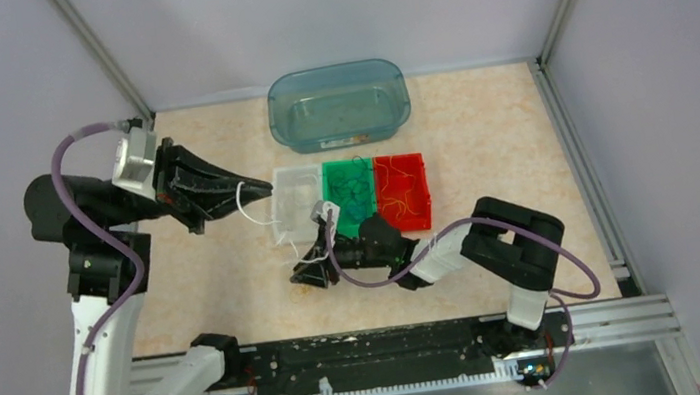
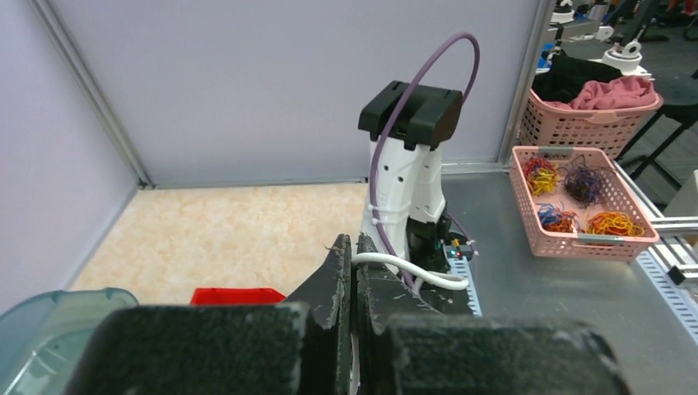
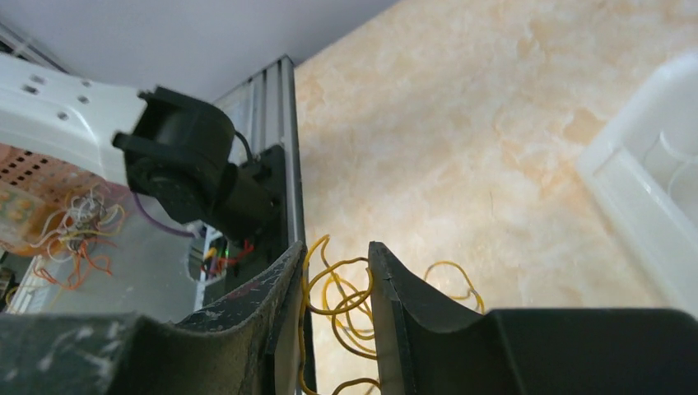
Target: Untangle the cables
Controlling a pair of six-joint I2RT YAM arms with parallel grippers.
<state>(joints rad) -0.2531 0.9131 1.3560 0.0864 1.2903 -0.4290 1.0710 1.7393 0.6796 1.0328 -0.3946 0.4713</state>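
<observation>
Wide marbled table (image 1: 522, 156), and at the back sits the teal bin (image 1: 395, 116). In front of it, three trays in a row: clear tray (image 1: 290, 190), green tray (image 1: 347, 164) and red tray (image 1: 398, 158), with thin wires lying in the green and red ones. The left gripper (image 2: 354, 271) is up beside the clear tray, its fingers pressed together on a white cable (image 2: 395, 260) that curls away from the tips. The right gripper (image 3: 336, 247) is low over the table with its fingers narrowly apart. A tangle of yellow cables (image 3: 339, 300) sits between them; whether the pads touch it is hard to say.
</observation>
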